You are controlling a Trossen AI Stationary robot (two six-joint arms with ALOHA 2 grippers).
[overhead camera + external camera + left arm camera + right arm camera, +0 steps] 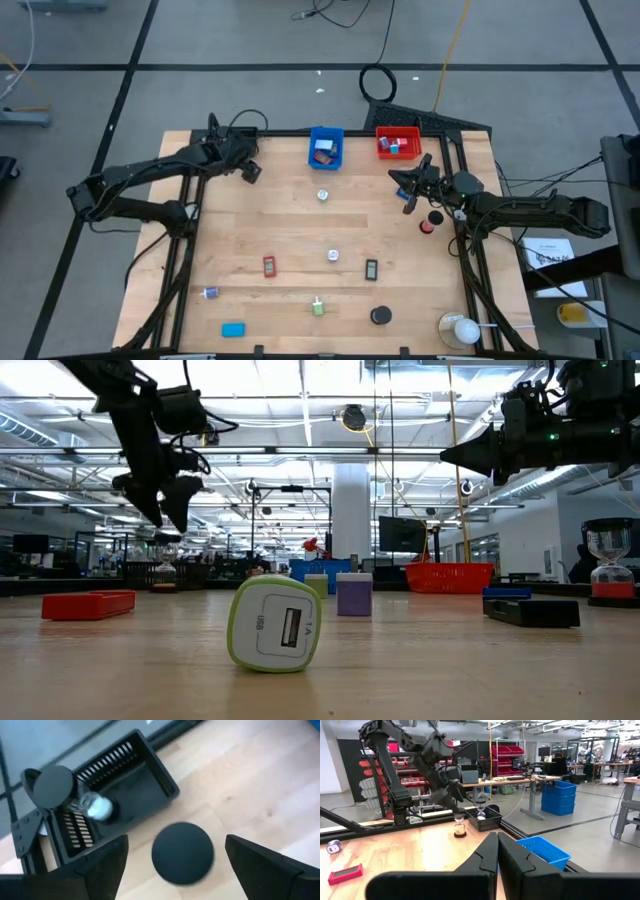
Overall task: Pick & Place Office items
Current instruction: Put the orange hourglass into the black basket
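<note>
Green-and-white USB charger (275, 625) lying centre of the low view, face reading "USB" and "1A". Left gripper (250, 170) hovering upper left, fingers wide — right gripper (496, 851) closed, empty.

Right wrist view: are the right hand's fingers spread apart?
No, the right hand shows its two dark fingers pressed together, nothing between them.

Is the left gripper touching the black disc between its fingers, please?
Apart: the left wrist view shows bare wood between the black disc and each finger of the left gripper.
</note>
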